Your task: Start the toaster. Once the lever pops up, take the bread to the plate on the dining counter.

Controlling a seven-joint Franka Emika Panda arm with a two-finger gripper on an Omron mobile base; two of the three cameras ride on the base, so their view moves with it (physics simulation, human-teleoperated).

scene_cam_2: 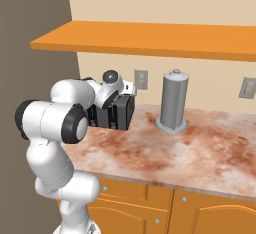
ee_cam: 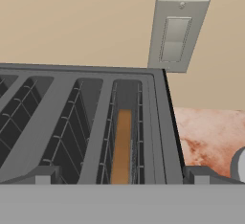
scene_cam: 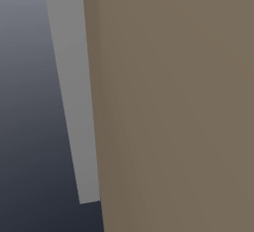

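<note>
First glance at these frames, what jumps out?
The bread sits edge-on, deep in the rightmost slot of the dark toaster, seen from just above in the hand view. In the right base view the white arm reaches over that toaster at the left end of the marbled counter, with a grey paper towel roll on a holder standing to its right under an orange shelf.

bread sits deep in the toaster slot

the toaster (ee_cam: 95,122) is seen from above, dark grey, with several long slots and wire guides inside. the bread (ee_cam: 122,146) stands on its edge in the rightmost slot, low inside it. behind the toaster, a grey wall switch plate (ee_cam: 177,34) is on the beige wall (ee_cam: 72,22). at right, the marbled counter top (ee_cam: 210,137) shows.
</note>
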